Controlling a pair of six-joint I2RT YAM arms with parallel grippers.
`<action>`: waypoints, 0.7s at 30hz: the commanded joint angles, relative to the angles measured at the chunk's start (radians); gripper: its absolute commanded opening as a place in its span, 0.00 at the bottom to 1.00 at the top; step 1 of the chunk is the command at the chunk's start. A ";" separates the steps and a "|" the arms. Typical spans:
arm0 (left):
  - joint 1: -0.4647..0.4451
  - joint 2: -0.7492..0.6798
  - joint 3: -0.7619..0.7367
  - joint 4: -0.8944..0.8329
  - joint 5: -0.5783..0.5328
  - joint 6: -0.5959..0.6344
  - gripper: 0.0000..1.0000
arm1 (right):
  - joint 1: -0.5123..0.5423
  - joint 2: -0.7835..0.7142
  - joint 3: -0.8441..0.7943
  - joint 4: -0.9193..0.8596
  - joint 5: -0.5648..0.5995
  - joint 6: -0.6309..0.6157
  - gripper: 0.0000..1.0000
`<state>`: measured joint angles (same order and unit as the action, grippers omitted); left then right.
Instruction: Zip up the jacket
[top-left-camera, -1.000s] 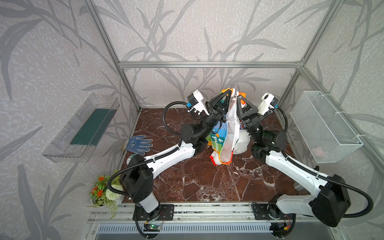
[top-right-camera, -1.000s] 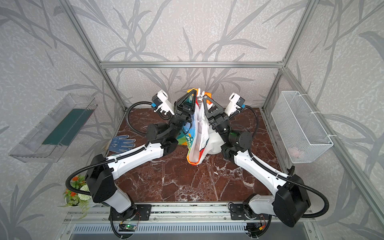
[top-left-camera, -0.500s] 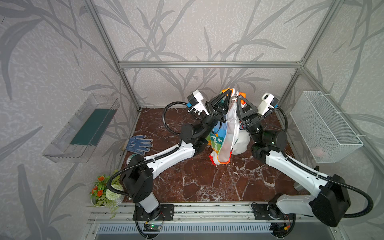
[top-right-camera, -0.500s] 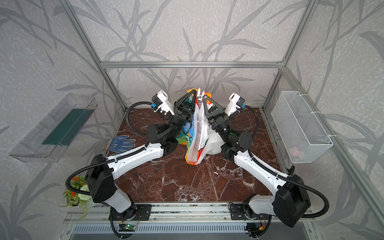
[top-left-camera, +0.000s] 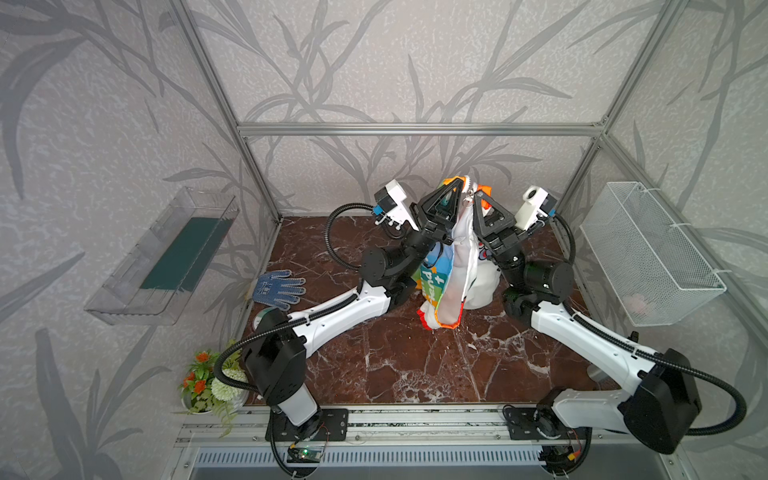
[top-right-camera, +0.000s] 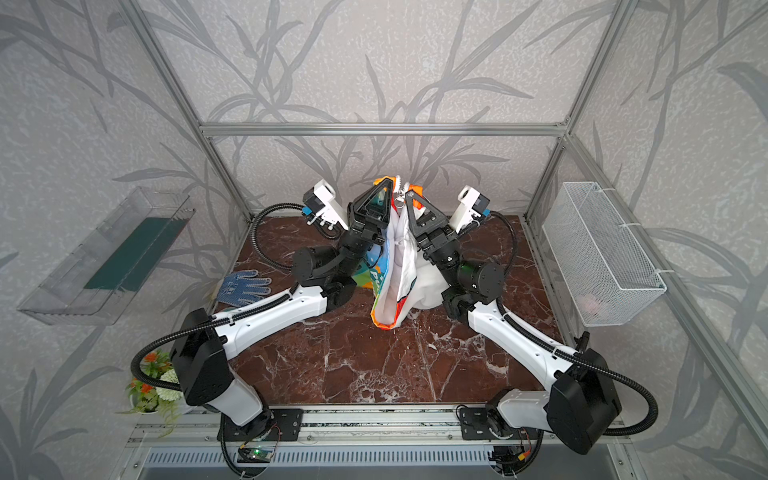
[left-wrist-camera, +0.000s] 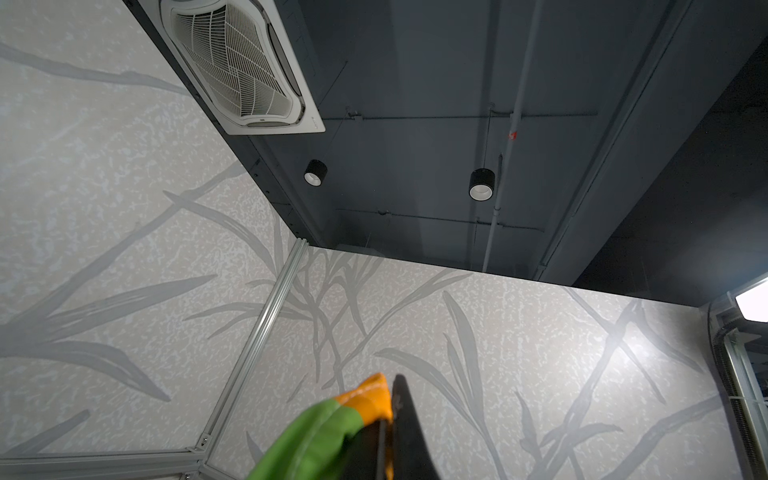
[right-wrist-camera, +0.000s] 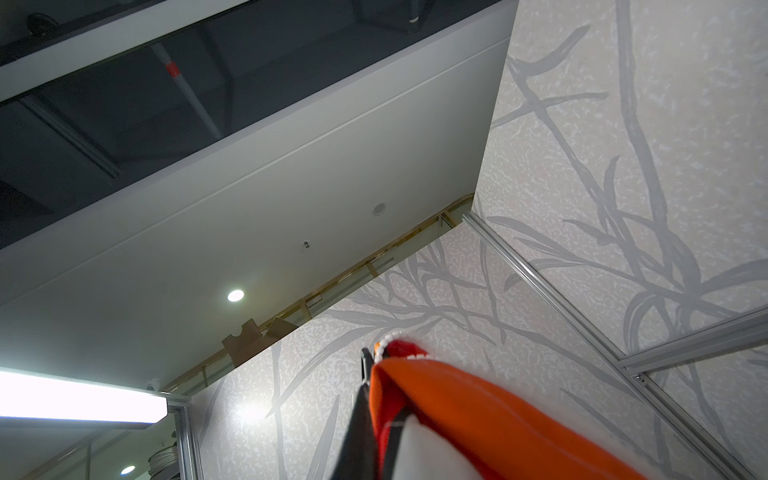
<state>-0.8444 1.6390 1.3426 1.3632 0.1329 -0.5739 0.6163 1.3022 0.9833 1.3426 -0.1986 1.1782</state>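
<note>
You have two containers on the walls: a clear bin (top-left-camera: 124, 291) holding a dark green pad (top-left-camera: 183, 253), and a wire basket (top-left-camera: 665, 232) with a pale thing (top-left-camera: 636, 301) in it, too blurred to name. Count one jacket (top-left-camera: 451, 282), one blue glove (top-left-camera: 279, 289), one flower pot (top-left-camera: 208, 382) and two tools. Your left tool (top-left-camera: 458, 181) and right tool (top-left-camera: 478, 196) are each clamped on the jacket's top edge, holding it up over the counter (top-left-camera: 395, 365). Its hem hangs low, and you cannot tell whether it touches.

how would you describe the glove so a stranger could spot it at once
Find the dark red marble tabletop and follow its left edge, past the potted flowers. The glove lies flat there, fingers spread. It alone is blue and dotted, unlike the colourful jacket held up at the centre.
</note>
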 joint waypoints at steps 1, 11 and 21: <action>-0.006 -0.018 0.052 0.054 0.017 0.012 0.00 | 0.007 -0.011 -0.009 0.063 0.001 -0.002 0.00; -0.007 -0.006 0.059 0.054 0.019 -0.014 0.00 | 0.007 -0.008 -0.005 0.063 0.001 0.002 0.00; -0.008 0.003 0.056 0.054 0.017 -0.024 0.00 | 0.007 -0.018 0.010 0.063 0.004 -0.003 0.00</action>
<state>-0.8444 1.6390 1.3666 1.3624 0.1356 -0.5846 0.6163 1.3025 0.9646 1.3430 -0.1978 1.1790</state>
